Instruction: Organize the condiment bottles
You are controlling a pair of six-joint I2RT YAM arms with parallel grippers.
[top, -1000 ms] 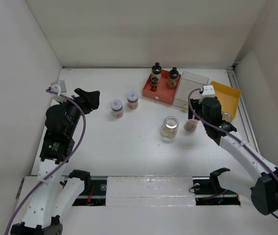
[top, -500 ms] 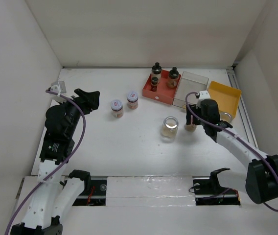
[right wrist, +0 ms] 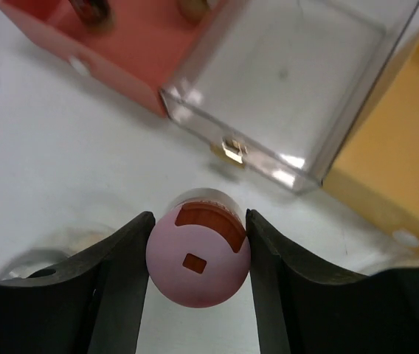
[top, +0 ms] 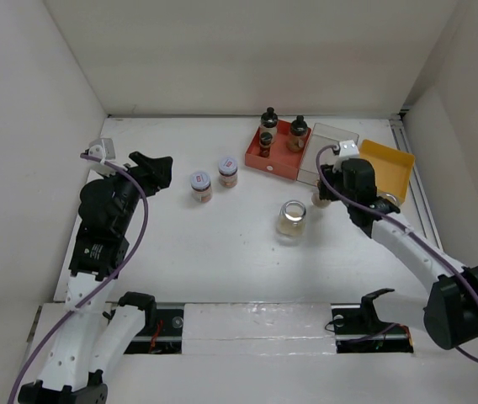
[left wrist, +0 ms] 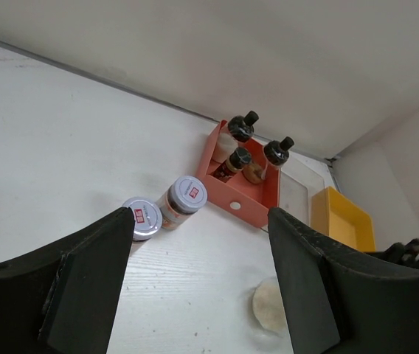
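Both arms are built of glossy white moulded shells joined by black housings. The left arm (top: 83, 324) has a bulky black wrist section with a small pale label; the right arm (top: 407, 252) has a large black joint (top: 458, 318) near its base. A thin lilac cable (top: 135, 229) loops along each arm up to a small white camera block (top: 98, 151) at the wrist. The left gripper (top: 150, 162) and right gripper (right wrist: 198, 216) have matt black, wedge-shaped fingers (right wrist: 113, 284) with flat inner faces.

Our right gripper (top: 324, 196) sits at a small jar (top: 320, 203) just before the clear tray (top: 333, 147), near the wide clear jar (top: 291, 217).
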